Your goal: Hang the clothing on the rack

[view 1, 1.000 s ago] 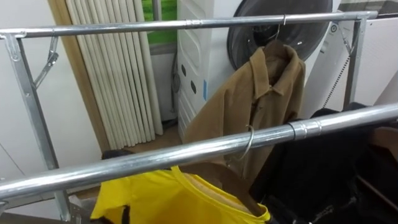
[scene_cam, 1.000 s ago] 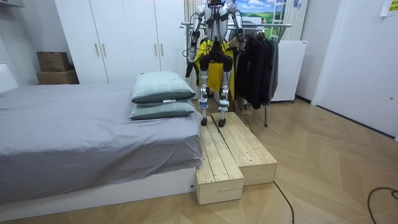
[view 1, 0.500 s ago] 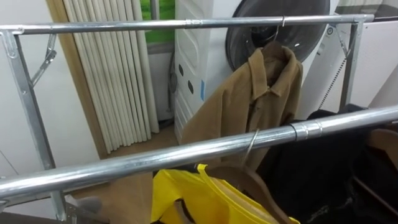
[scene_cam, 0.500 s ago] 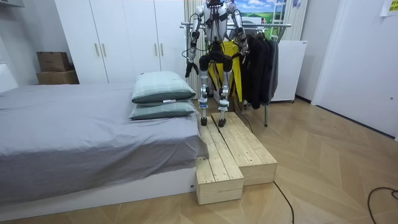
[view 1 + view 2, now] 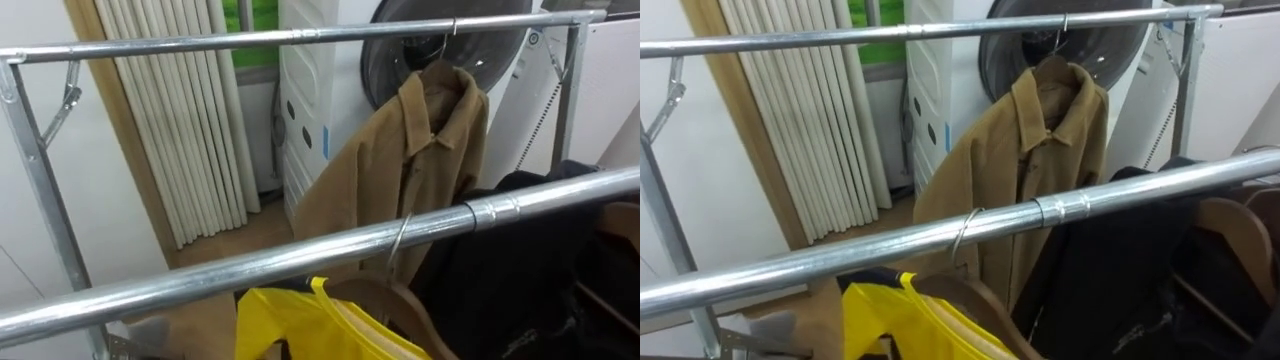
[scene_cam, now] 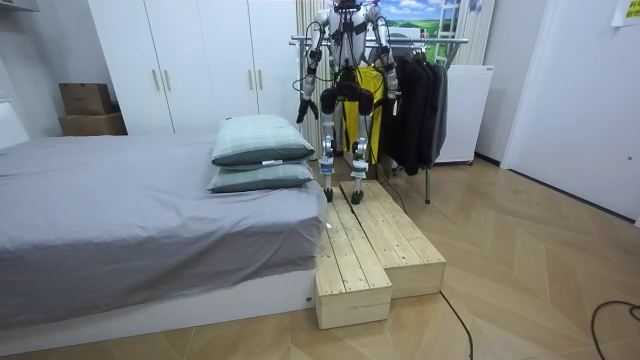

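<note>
Left hand (image 6: 303, 108) hangs low at robot's side; it is fully open. Yellow garment (image 5: 290, 325) hangs on near rail (image 5: 250, 268).

The garment (image 5: 290, 325) is showing plain bright yellow, the jacket (image 5: 400, 160) tan brown, the other clothes (image 5: 520, 270) black, the rail (image 5: 200, 275) silver.

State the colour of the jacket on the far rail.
The jacket is tan brown; right eye view shows it best.
</note>
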Motion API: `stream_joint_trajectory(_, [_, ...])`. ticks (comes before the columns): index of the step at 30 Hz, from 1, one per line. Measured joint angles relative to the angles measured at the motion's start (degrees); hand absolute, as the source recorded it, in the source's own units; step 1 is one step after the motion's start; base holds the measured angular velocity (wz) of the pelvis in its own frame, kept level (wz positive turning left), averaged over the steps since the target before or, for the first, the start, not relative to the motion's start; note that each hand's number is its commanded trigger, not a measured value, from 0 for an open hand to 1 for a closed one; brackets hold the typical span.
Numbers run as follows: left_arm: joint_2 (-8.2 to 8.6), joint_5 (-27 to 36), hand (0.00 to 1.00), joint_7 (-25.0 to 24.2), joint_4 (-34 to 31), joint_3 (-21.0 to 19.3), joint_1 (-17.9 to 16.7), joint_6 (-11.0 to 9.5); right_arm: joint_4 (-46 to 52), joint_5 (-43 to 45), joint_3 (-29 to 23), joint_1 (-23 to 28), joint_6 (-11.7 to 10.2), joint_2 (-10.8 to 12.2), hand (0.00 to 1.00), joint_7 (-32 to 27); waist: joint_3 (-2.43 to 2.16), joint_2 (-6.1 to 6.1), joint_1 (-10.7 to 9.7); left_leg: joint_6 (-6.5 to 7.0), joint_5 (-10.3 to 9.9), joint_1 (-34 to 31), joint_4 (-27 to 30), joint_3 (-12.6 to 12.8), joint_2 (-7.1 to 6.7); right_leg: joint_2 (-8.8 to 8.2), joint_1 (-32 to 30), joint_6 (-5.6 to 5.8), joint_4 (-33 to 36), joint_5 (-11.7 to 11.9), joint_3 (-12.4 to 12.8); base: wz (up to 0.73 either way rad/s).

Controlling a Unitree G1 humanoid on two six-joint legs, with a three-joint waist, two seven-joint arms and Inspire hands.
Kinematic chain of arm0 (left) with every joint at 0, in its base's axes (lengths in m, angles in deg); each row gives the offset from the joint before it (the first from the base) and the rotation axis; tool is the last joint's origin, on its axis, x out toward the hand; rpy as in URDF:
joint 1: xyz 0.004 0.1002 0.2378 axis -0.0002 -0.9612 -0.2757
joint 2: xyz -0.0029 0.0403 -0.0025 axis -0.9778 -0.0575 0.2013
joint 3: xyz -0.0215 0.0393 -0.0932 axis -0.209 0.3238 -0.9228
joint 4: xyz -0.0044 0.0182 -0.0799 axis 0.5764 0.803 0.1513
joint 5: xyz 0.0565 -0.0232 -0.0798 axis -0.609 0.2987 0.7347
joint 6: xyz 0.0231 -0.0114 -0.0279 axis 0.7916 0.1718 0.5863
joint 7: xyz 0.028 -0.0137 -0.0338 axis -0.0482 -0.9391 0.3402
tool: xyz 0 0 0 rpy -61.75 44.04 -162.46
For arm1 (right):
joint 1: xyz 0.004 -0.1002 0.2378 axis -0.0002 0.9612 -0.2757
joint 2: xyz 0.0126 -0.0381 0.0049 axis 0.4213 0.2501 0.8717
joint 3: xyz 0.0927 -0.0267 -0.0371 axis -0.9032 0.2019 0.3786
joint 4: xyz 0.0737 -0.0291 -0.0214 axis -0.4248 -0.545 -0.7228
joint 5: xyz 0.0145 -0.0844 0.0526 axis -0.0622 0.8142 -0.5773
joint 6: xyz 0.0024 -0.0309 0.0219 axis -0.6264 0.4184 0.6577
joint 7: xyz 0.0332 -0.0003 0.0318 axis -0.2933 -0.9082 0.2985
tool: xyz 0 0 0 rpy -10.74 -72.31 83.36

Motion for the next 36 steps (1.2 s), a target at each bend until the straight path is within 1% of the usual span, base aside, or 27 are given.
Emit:
stream_joint_trajectory(3, [0.83, 0.0, 0.0, 1.04, 0.22, -0.02, -0.36, -0.33, -0.59, -0.29, -2.35, 0.99, -0.27, 1.6, 0.0, -1.8, -0.13, 0.58, -0.16, 0.01, 0.01, 0.43, -0.35, 0.0, -0.07, -0.05, 0.23, 0.16, -0.06, -0.14, 0.06, 0.0])
stream_joint_trajectory(5, [1.0, 0.04, 0.0, 1.07, 0.79, 0.0, -0.39, -0.34, -2.23, -0.59, -2.7, 0.99, -0.62, 1.96, 0.0, -2.55, 0.02, 0.6, -0.46, 0.01, 0.01, 0.56, -0.44, -0.26, -0.21, -0.11, 0.26, 0.28, -0.06, -0.33, -0.07, 0.07])
stream_joint_trajectory(6, [1.01, 0.04, 0.0, 1.11, 1.21, 0.0, -0.39, -0.35, -2.96, -0.65, -2.86, 0.96, -0.7, 2.18, 0.0, -3.12, -0.03, 0.7, -0.91, 0.01, 0.01, 0.57, -0.47, -0.53, -0.33, -0.15, 0.23, 0.34, -0.05, -0.45, -0.23, 0.1])
stream_joint_trajectory(9, [1.05, 0.04, 0.0, 1.2, 1.37, -0.01, -0.66, -0.35, -4.61, -1.54, -3.43, 0.86, -0.72, 2.84, 0.0, -4.37, -0.12, 1.01, -0.9, 0.03, -0.01, 0.67, -0.66, -0.64, -0.43, -0.13, 0.2, 0.41, -0.09, -0.53, -0.23, 0.02])
stream_joint_trajectory(16, [1.82, -0.01, 0.0, 1.65, 1.36, -0.04, -1.48, -0.31, -6.53, -2.18, -3.59, 0.14, -0.74, 3.03, 0.0, -5.58, -0.05, 1.5, -0.98, 0.07, -0.03, 0.67, -0.75, -1.29, -0.57, -0.08, 0.31, 0.36, -0.15, -0.64, -0.53, 0.02])
stream_joint_trajectory(19, [2.25, 0.12, 0.0, 1.67, 1.34, 0.2, -1.4, 0.22, -6.68, -2.31, -3.54, 0.03, -0.62, 3.2, 0.0, -6.66, 0.01, 1.88, -0.99, 0.07, -0.03, 0.83, -0.82, -1.22, -0.59, -0.05, 0.26, 0.34, -0.16, -0.69, -0.73, 0.03])
stream_joint_trajectory(21, [2.66, 0.82, 0.0, 1.67, 1.38, 0.36, -1.64, 0.38, -6.69, -3.17, -3.49, -0.07, -0.5, 3.3, 0.0, -7.39, 0.23, 1.99, -0.89, 0.08, -0.02, 0.79, -0.94, -1.33, -0.59, -0.04, 0.39, 0.34, -0.16, -0.71, -0.76, 0.0])
stream_joint_trajectory(25, [2.81, 1.64, 0.0, 1.6, 1.38, 0.35, -1.84, 0.43, -6.8, -4.72, -3.55, -0.26, -0.48, 3.6, 0.0, -8.74, 0.15, 2.18, -0.96, 0.08, -0.02, 0.79, -0.85, -1.31, -0.57, -0.11, 0.34, 0.33, -0.2, -0.75, -0.78, 0.0])
stream_joint_trajectory(29, [3.19, 5.33, 0.0, 0.36, 1.92, 0.34, -2.04, 0.45, -7.96, -6.48, -3.53, -1.19, -0.48, 3.94, 0.0, -9.14, 0.19, 2.16, -0.85, 0.07, -0.02, 0.77, -0.92, -1.32, -0.5, -0.04, 0.41, 0.28, -0.26, -0.78, -0.79, 0.0])
stream_joint_trajectory(31, [3.49, 6.24, 0.0, -0.18, 2.63, 0.39, -1.78, 0.7, -8.41, -6.74, -3.49, -1.75, -0.27, 3.96, 0.0, -9.19, 0.2, 2.08, -0.85, 0.07, -0.02, 0.7, -0.97, -1.27, -0.5, -0.03, 0.29, 0.28, -0.3, -0.78, -0.78, 0.0])
stream_joint_trajectory(32, [3.59, 7.7, 0.0, -0.83, 2.72, 0.41, -1.78, 0.78, -8.53, -7.25, -3.47, -1.94, 0.04, 3.97, 0.0, -9.19, 0.21, 2.07, -0.85, 0.07, -0.02, 0.64, -0.99, -1.28, -0.51, -0.03, 0.24, 0.28, -0.35, -0.78, -0.76, 0.0])
stream_joint_trajectory(34, [3.51, 9.96, 0.0, -1.49, 3.45, 0.42, -1.77, 0.86, -8.92, -7.76, -3.44, -2.24, 0.14, 3.94, 0.0, -9.15, 0.2, 2.06, -0.71, 0.07, -0.02, 0.72, -1.25, -1.26, -0.54, -0.03, 0.28, 0.28, -0.61, -0.77, -0.73, 0.0])
stream_joint_trajectory(36, [3.18, 12.6, 0.0, -3.24, 4.31, 0.27, -1.74, 1.54, -9.43, -8.97, -3.48, -2.25, 0.23, 3.94, 0.0, -9.12, 0.13, 1.96, -0.74, 0.07, -0.02, 0.79, -1.31, -1.29, -0.6, 0.07, 0.36, 0.28, -0.65, -0.77, -0.74, 0.0])
